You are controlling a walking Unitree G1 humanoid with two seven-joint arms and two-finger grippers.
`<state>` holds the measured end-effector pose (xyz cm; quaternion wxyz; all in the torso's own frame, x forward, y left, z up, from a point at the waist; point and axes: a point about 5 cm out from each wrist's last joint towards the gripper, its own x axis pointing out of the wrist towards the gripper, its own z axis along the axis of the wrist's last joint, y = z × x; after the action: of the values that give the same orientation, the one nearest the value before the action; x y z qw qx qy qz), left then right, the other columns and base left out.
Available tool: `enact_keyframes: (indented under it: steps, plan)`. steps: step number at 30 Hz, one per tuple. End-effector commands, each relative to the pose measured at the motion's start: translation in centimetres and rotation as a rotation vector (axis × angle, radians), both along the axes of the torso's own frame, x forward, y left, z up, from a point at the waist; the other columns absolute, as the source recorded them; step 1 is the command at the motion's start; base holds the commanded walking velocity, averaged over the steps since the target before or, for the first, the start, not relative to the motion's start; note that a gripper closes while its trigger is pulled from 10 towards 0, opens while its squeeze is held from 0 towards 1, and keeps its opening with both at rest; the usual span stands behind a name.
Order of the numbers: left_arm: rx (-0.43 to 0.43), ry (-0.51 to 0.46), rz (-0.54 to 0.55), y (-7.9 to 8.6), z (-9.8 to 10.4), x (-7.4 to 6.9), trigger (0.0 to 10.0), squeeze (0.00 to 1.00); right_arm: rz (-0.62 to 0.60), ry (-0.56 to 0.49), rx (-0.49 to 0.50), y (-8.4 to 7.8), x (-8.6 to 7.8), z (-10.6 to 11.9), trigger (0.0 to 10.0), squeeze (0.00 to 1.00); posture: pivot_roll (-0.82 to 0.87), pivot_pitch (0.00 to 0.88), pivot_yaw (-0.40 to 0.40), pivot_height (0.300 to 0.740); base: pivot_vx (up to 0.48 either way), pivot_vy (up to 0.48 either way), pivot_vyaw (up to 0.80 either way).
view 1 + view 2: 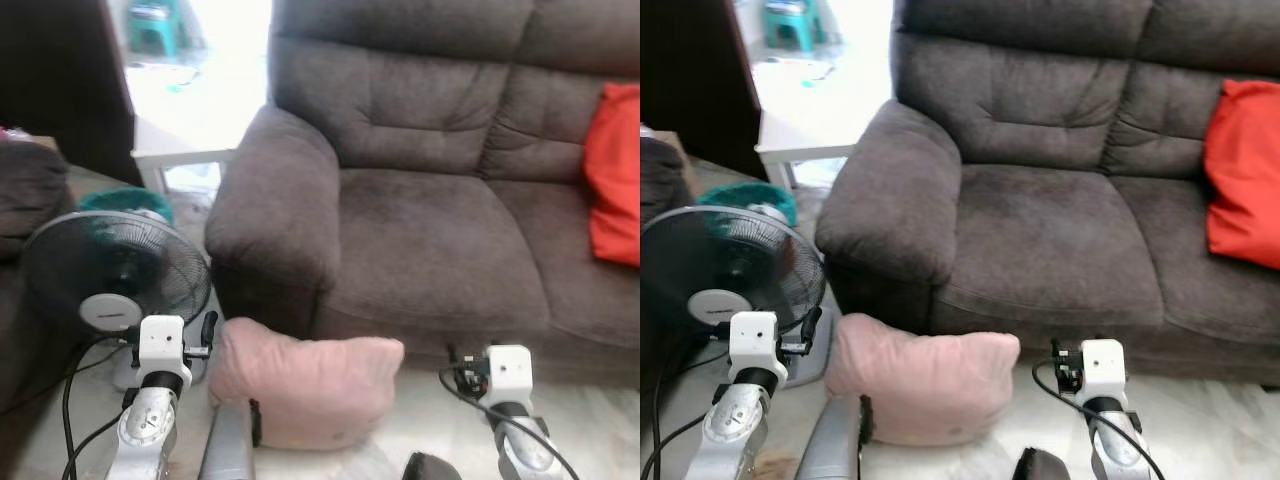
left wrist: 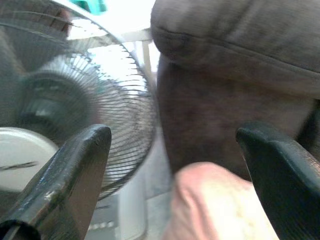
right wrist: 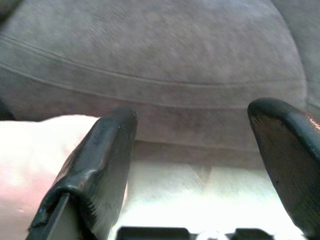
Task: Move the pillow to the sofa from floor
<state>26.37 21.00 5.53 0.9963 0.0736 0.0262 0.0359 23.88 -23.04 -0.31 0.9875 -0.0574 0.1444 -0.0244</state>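
Pillow [image 1: 305,390] on floor against sofa [image 1: 430,230] front — pink, ungrasped.
Left gripper [image 2: 175,175] and right gripper [image 3: 195,160] both spread open — pillow between them, neither touching.

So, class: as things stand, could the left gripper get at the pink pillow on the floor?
Probably yes. The left gripper is open, and the pillow lies on the floor just ahead with nothing between them. The fan stands close on the outer side, so that side is tight.
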Motion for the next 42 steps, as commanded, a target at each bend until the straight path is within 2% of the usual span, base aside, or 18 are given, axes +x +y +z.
enact_keyframes:
  steps: [1, 10, 20, 26, 38, 42]
  plan:
    - [0.000, 0.011, -0.043, -0.66, -0.15, 0.05, 10.0, 0.00, -0.010, -0.011, -0.004, -0.34, 0.12, 0.22, 10.0, 0.00, 0.17, 0.000, -0.103, 0.525, 0.000, 0.000, 0.00]
    - [0.030, 0.025, -0.079, -1.03, -0.35, 0.00, 10.0, 0.00, -0.011, 0.002, -0.002, -0.21, -0.11, -0.15, 10.0, 0.00, 0.18, 0.000, -0.103, 0.525, 0.000, 0.000, 0.00]
    - [0.015, 0.037, -0.081, -1.17, -0.51, -0.11, 10.0, 0.00, 0.009, 0.009, -0.012, -0.03, -0.21, -0.28, 10.0, 0.00, 0.17, 0.000, -0.098, 0.525, 0.000, 0.000, 0.00]
    - [0.016, 0.033, -0.082, -1.16, -0.41, 0.04, 10.0, 0.00, 0.007, 0.007, -0.009, -0.02, -0.21, -0.29, 10.0, 0.00, 0.17, 0.000, -0.098, 0.525, 0.000, 0.000, 0.73]
    - [0.017, 0.035, -0.080, -1.10, -0.45, 0.03, 10.0, 0.00, 0.017, 0.008, -0.017, 0.00, -0.10, -0.27, 10.0, 0.00, 0.17, 0.000, -0.102, 0.525, 0.060, 0.000, 0.00]
    - [0.018, 0.035, -0.081, -1.09, -0.45, 0.04, 10.0, 0.00, 0.020, 0.011, -0.018, 0.15, -0.16, -0.37, 10.0, 0.00, 0.17, 0.000, -0.100, 0.525, 0.242, 0.000, 0.80]
